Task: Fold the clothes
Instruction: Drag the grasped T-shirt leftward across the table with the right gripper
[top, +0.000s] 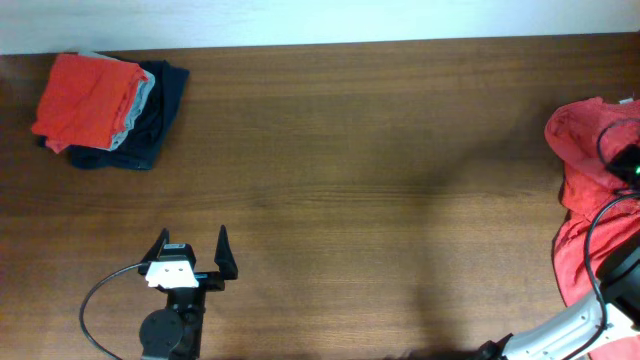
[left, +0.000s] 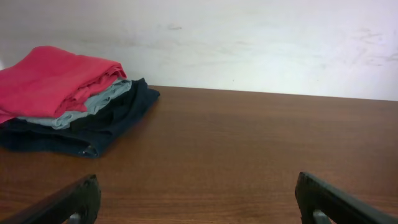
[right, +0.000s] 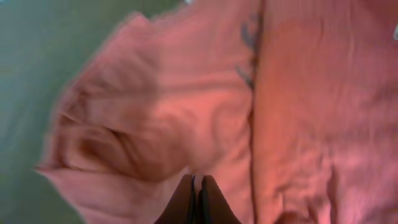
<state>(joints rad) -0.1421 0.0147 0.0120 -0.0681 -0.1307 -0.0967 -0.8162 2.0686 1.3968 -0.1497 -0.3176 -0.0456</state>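
Observation:
A crumpled orange-red T-shirt (top: 585, 150) lies at the table's right edge, partly out of the overhead view. In the right wrist view this T-shirt (right: 298, 112) fills the picture, with a few dark marks near the top. My right gripper (right: 198, 180) is shut, with a thin fold of the shirt's fabric pinched between its tips. A folded orange-red T-shirt (top: 88, 100) tops a stack at the far left (left: 56, 78). My left gripper (top: 192, 235) stands wide open near the front edge, nothing between its fingers (left: 198, 180).
Under the folded shirt lie a pale grey garment (top: 141, 104) (left: 93, 106) and a dark navy garment (top: 160, 115) (left: 106, 127). The brown wooden table (top: 350, 180) ends at a white wall behind. The right arm's cables loop over the cloth at the right edge.

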